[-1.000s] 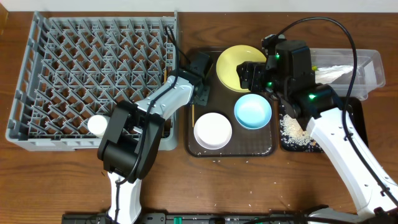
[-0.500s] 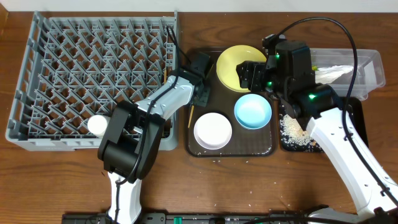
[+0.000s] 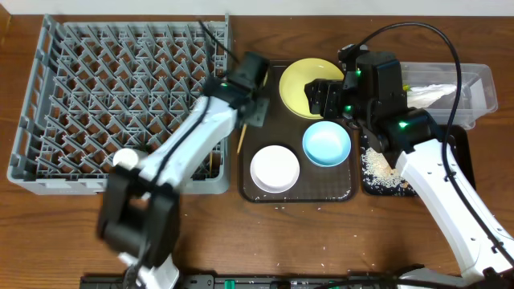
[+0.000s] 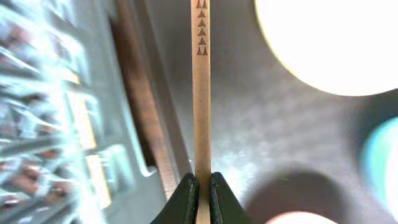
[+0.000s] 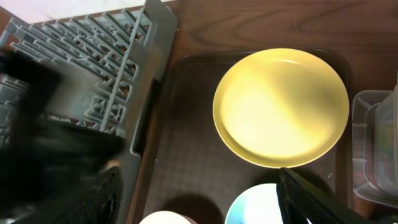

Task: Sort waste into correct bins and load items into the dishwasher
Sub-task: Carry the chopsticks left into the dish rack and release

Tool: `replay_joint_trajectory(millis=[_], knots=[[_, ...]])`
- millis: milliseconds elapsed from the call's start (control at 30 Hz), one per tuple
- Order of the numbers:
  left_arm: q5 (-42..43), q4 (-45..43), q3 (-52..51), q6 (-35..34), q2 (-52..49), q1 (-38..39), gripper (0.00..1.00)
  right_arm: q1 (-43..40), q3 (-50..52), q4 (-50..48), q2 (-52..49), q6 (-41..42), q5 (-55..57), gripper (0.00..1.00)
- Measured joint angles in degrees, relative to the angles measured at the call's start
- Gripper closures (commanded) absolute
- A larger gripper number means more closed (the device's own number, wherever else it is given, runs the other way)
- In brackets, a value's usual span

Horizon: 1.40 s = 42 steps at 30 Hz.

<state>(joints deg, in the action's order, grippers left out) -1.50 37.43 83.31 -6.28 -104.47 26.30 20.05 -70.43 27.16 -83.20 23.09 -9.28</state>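
Observation:
My left gripper [image 3: 250, 113] is shut on a thin wooden chopstick [image 3: 238, 138] over the gap between the grey dish rack [image 3: 96, 88] and the brown serving tray [image 3: 337, 191]. In the left wrist view the chopstick [image 4: 200, 93] runs straight up from the closed jaws [image 4: 202, 190]. My right gripper [image 3: 325, 98] hangs open and empty over the yellow plate [image 3: 305, 80], which also shows in the right wrist view [image 5: 280, 106]. The white bowl [image 3: 275, 168] and light blue bowl [image 3: 326, 144] sit on the serving tray. A small white cup [image 3: 124, 160] lies at the rack's front edge.
A clear tub [image 3: 474, 84] at the back right holds crumpled white material [image 3: 430, 95]. The glossy black tray [image 3: 376, 186] holds pale rice scraps [image 3: 377, 166]. The rack's wall [image 5: 149, 74] borders the serving tray's left side. My left arm is a dark blur in the right wrist view [image 5: 50, 130].
My left arm has swung and stretched out, lifting the chopstick straight up off the serving tray. My right arm has not moved.

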Motion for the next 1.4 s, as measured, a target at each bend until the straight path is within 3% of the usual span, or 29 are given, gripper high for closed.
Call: replay_joint_trajectory(millis=[300, 567, 933, 1067, 1400], knots=[[-3.58, 6.23, 1.22, 0.17, 10.51, -2.1, 0.92, 0.0, 0.0, 0.02, 0.0, 0.17, -2.32, 0.23], [-3.54, 8.74, -0.48, -2.8, 8.41, -10.34, 0.92, 0.0, 0.0, -0.07, -0.02, 0.2, -2.75, 0.23], [1.33, 7.67, -1.4, -2.95, -2.25, -10.43, 0.92, 0.0, 0.0, -0.63, -0.02, 0.2, -2.75, 0.23], [1.68, 7.48, -1.49, -3.13, -2.58, -10.4, 0.78, 0.0, 0.0, -0.66, -0.02, 0.2, -2.75, 0.23], [2.6, 9.03, -1.46, -3.56, 0.48, -10.45, 0.78, 0.0, 0.0, -0.9, -0.02, 0.2, -2.75, 0.22]])
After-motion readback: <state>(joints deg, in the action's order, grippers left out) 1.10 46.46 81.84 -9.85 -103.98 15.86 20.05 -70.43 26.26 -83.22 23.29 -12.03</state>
